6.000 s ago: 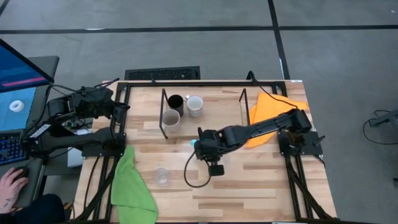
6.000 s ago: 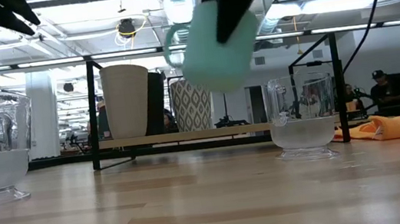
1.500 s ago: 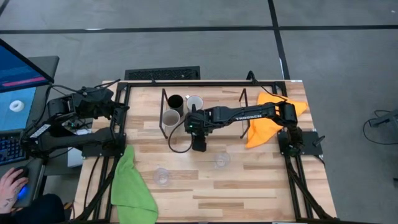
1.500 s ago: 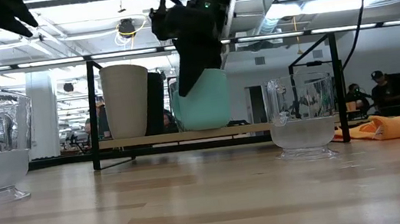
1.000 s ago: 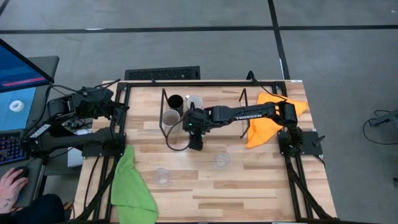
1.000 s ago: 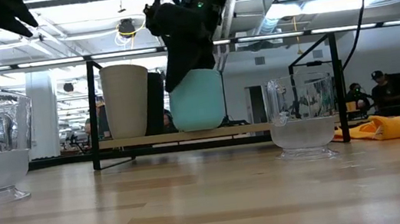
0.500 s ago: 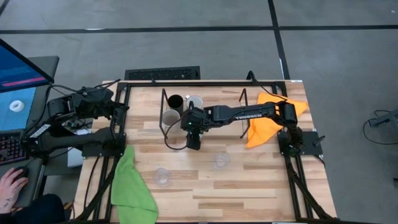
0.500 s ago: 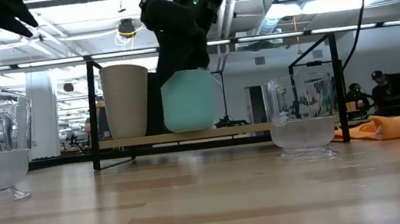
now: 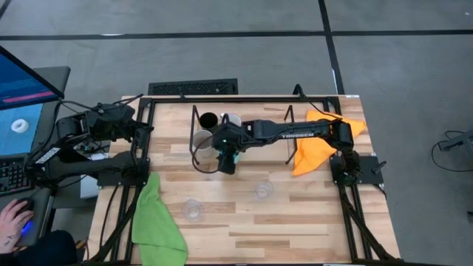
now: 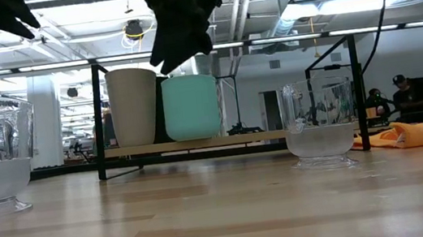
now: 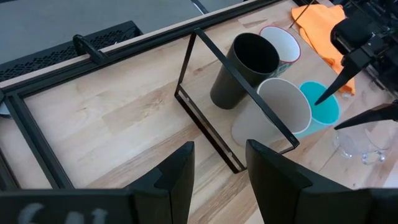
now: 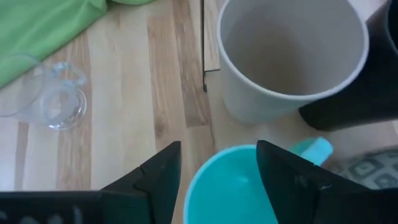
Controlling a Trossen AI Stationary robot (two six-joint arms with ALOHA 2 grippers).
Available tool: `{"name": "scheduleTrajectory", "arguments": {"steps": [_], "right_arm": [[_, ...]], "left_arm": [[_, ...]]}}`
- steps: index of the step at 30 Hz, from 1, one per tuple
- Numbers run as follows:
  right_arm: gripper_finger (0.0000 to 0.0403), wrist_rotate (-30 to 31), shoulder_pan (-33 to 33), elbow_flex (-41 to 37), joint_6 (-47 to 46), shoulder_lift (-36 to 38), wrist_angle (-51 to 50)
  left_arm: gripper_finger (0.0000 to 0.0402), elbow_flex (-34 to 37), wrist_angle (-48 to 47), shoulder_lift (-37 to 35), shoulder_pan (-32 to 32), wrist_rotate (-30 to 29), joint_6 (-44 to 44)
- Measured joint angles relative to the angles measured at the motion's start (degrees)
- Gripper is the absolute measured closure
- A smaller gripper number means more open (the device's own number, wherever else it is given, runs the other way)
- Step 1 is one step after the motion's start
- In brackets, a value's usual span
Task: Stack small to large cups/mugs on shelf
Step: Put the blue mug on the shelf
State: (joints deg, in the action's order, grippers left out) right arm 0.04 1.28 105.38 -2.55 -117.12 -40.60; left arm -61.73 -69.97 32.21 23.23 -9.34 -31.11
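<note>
Light blue mug (image 10: 191,107): pale teal, smooth, upright on shelf (image 10: 263,135) board, just beside grey-beige mug (image 10: 134,106) at its 3 o'clock in low view. Vs 0.5 s ago it sits w/o tilt, closer to beige mug, and right fingers (image 12: 157,176) now spread wide astride its rim, not gripping. Left fingers (image 11: 177,174) apart, idle at bench's 9 o'clock edge.

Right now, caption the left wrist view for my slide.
Right end effector open over light blue mug on the shelf, beside grey-beige mug, black mug, white mug.
</note>
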Motion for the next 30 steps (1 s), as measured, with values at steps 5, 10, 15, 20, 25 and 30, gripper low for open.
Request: {"name": "scheduleTrajectory", "arguments": {"steps": [5, 10, 15, 20, 25, 30], "right_arm": [[0.0173, 0.0, 0.0, 3.0, 0.0, 0.0, -5.5], [0.0173, -0.2, -0.8, 9.3, 0.0, 0.0, -11.9], [0.0177, -4.3, -3.5, 16.8, 0.1, 0.0, -17.6], [0.0223, -5.8, -9.7, 17.0, 2.6, 0.0, -21.2], [0.0311, -5.3, -12.8, 10.6, 3.1, -3.0, -21.1], [0.0383, -3.4, -12.1, 7.9, 3.0, -6.7, -20.5]], "left_arm": [[0.0266, 0.0, 0.0, 0.0, 0.0, 0.0, 0.0], [0.0266, 0.0, 0.0, 0.0, 0.0, 0.0, 0.0], [0.0266, 0.0, 0.0, 0.0, 0.0, 0.2, 0.0], [0.0266, 0.0, 0.0, 0.0, 0.0, 0.5, 0.0], [0.0266, 0.0, 0.0, 0.0, 0.0, 0.5, 0.0], [0.0266, 0.0, 0.0, 0.0, 0.0, 0.5, 0.4]]}}
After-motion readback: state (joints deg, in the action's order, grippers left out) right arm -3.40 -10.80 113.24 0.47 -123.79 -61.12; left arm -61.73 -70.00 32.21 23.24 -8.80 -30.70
